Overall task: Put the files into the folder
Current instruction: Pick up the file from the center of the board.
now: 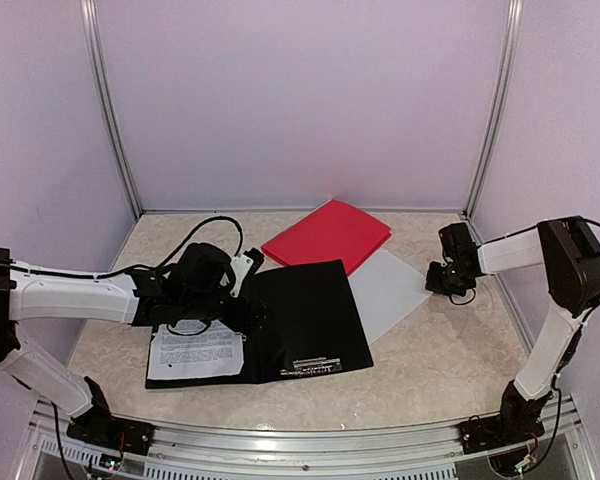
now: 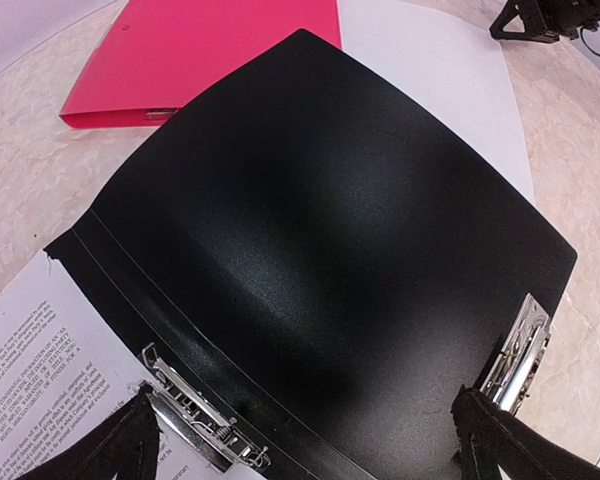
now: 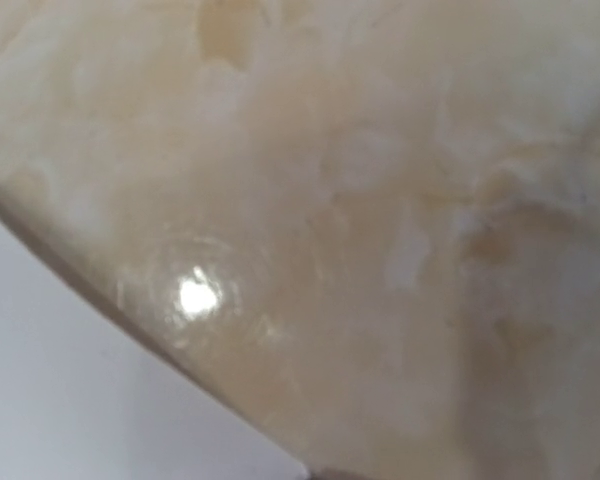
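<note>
The files lie in two places. A printed sheet (image 1: 195, 352) rests on the left-hand flap of the open black folder (image 1: 300, 320). A blank sheet (image 1: 390, 290) lies at the folder's right side, its near edge tucked under the black cover.

The left fingers (image 2: 120, 450) hang spread wide above the folder's left half. The printed sheet lies below and beside the left one, and neither finger touches paper. Two metal clips (image 2: 195, 415) show on the folder between them.

The right fingers (image 1: 442, 280) are clenched at the blank sheet's far right corner, well right of the folder. They pinch the paper.

A red folder (image 1: 328, 235) lies closed just behind the black one, on the marbled worktop (image 1: 430, 350).
</note>
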Motion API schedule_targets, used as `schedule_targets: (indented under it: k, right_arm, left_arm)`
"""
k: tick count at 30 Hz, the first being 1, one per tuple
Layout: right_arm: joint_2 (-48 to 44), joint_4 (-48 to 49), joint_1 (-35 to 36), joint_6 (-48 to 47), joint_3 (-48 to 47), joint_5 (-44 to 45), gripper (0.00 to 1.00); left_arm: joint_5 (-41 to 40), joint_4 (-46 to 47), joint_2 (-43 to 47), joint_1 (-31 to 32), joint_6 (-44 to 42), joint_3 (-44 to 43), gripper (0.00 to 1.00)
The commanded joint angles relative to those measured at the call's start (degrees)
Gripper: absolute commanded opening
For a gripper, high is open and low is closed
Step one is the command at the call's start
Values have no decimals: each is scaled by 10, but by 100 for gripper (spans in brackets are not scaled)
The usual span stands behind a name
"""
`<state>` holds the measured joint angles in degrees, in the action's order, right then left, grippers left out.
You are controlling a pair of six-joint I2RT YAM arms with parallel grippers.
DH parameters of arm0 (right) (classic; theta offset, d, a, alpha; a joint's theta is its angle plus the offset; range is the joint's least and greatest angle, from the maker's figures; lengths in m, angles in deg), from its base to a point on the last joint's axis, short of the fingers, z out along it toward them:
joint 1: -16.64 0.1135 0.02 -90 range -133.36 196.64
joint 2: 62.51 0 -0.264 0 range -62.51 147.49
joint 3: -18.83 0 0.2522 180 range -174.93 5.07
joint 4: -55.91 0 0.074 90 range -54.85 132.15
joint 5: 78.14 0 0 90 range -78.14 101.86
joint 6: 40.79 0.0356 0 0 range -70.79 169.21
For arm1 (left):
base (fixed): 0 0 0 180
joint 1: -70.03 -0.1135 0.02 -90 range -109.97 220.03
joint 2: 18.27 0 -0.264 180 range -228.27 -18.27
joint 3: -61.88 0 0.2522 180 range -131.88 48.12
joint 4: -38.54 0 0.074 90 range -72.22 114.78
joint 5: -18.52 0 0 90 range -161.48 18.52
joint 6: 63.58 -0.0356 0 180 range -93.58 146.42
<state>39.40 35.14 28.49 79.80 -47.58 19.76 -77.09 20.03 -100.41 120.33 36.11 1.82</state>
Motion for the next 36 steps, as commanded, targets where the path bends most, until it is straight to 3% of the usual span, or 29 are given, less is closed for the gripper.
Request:
schedule_targets:
  k: [1, 23, 29, 36]
  right_arm:
    - [7, -70, -3, -16, -11, 13, 0]
    - [-192, -263, 3, -126, -148, 75, 0]
    - [-222, -335, 43, -154, -233, 98, 0]
    - [-197, -352, 129, -180, -334, 98, 0]
  left_arm:
    - [-14, 2, -10, 3, -11, 0, 99]
    - [-47, -23, -35, 7, -9, -34, 99]
    - [-56, -35, -50, 9, -18, -60, 99]
    - [-83, -53, -69, 10, -22, -95, 99]
